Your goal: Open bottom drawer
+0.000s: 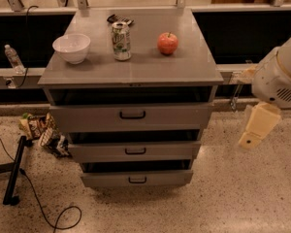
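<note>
Hanging at the right edge, the claw (258,126) shows only as a cream block under an arm (281,76) cut off by the frame; whether it is apart or together cannot be told. The bottom drawer (136,178), slightly ajar, lies lowest in the desk (150,69), well left of the claw and below it.

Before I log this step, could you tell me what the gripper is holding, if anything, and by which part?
Nothing that shows: the gripper hangs beside the cabinet, well apart from the bottom drawer and its handle.
</note>
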Motion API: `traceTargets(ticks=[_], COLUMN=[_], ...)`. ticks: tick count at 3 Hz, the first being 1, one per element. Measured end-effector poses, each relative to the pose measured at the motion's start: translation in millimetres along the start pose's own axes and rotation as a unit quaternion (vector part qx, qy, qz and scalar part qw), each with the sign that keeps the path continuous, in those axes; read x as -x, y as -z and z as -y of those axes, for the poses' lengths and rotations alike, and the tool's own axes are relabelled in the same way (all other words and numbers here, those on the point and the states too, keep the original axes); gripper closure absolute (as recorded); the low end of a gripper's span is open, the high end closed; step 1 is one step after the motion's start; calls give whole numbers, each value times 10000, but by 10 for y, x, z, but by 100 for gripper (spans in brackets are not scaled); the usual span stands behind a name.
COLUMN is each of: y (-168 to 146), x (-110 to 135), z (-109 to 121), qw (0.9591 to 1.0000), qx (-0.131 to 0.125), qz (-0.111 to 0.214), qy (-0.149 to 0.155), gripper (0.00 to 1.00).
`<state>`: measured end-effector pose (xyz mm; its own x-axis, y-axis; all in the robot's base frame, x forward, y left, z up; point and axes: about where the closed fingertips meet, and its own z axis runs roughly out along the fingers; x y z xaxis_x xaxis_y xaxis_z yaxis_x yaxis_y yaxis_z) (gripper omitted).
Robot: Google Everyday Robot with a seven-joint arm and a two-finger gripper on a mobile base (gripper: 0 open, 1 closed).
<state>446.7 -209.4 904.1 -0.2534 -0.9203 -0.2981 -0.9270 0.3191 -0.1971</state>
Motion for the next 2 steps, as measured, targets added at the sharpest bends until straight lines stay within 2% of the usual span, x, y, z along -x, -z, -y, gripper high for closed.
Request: traceTargets(ticks=[1, 2], y=[-626, -1262], x=[-15, -12], z=[-111, -251], qw=[9987, 9948], qx=[208, 446], qz=[438, 837], qy=[179, 377], gripper=[0, 0])
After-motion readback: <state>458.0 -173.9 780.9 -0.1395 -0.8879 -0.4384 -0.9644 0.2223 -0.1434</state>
